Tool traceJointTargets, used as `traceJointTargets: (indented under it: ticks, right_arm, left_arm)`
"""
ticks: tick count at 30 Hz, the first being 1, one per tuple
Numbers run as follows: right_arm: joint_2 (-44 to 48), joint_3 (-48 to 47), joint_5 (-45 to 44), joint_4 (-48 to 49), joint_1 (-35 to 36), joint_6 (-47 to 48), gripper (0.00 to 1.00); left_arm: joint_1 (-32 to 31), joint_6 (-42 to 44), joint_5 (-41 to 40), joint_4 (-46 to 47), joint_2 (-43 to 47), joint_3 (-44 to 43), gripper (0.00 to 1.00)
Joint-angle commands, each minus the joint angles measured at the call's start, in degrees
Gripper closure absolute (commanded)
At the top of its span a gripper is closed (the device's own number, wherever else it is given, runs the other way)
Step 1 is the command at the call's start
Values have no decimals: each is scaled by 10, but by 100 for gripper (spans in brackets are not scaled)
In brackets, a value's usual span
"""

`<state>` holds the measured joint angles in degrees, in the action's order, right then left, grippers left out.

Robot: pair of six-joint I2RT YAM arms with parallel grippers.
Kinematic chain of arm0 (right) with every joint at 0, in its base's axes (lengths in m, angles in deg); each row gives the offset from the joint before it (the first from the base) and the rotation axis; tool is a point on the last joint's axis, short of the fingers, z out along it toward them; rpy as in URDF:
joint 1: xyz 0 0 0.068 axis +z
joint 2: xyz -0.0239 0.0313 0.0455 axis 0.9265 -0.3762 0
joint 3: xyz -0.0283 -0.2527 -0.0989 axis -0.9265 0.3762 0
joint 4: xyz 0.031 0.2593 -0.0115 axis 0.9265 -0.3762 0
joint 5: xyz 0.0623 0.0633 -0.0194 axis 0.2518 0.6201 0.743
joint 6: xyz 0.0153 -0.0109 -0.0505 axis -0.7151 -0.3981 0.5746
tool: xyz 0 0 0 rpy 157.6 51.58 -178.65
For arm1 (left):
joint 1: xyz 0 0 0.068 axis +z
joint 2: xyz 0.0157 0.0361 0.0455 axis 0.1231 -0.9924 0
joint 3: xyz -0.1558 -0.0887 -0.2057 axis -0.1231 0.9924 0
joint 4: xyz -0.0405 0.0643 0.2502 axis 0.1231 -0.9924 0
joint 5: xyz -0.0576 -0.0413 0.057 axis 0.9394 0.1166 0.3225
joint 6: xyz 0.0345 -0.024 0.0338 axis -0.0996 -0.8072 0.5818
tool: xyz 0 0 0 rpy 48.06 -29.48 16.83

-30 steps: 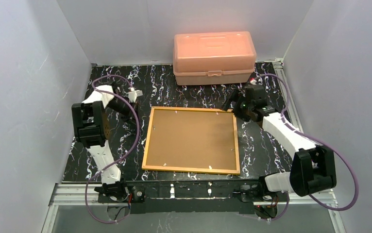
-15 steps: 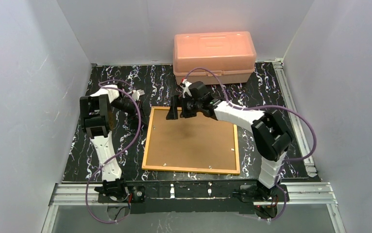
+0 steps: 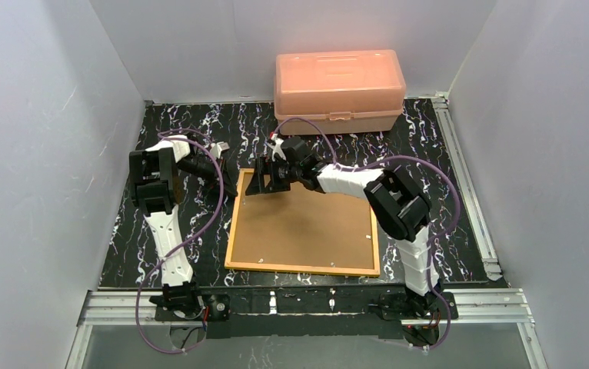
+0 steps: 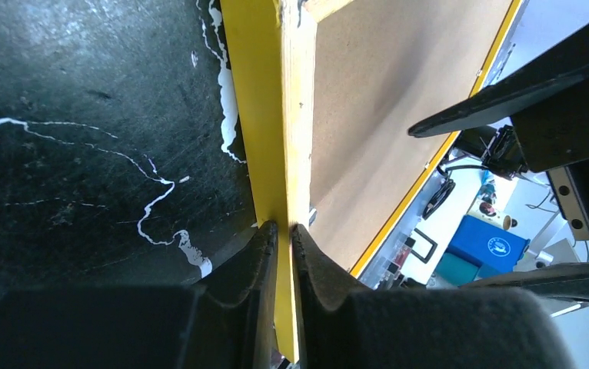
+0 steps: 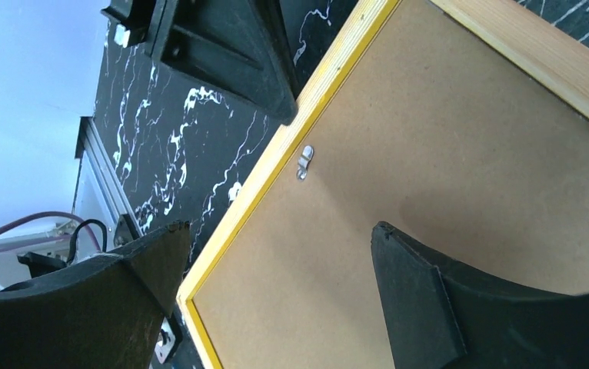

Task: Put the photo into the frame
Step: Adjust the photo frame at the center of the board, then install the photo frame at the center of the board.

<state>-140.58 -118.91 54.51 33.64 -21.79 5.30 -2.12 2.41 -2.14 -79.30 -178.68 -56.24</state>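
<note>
Frame (image 3: 303, 223) lay back-up on the bench (image 3: 126, 254), with no photo visible. At its left edge the left end effector (image 4: 282, 227) pinched the rim narrowly. Above its far-left corner the right end effector (image 5: 276, 231) gaped wide. Lowered carelessly, it might strike its neighbour or knock the rim from that thin pinch.

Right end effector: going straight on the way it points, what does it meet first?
Probably the frame, on its brown back near the small clip; depth is unclear.

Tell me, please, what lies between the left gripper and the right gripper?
The frame's yellow rail and brown back, with a metal clip; the right wrist view shows it.
</note>
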Motion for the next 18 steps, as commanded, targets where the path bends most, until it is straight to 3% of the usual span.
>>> traceJointTargets:
  ticks: [1,18]
  right_arm:
    - [-28,-49,22,44,8,-18,5]
    - [-109,-103,65,69,20,-52,6]
  left_arm:
    - [-3,5,10,-4,-8,-9,91]
    - [-5,1,16,6,-24,-4,98]
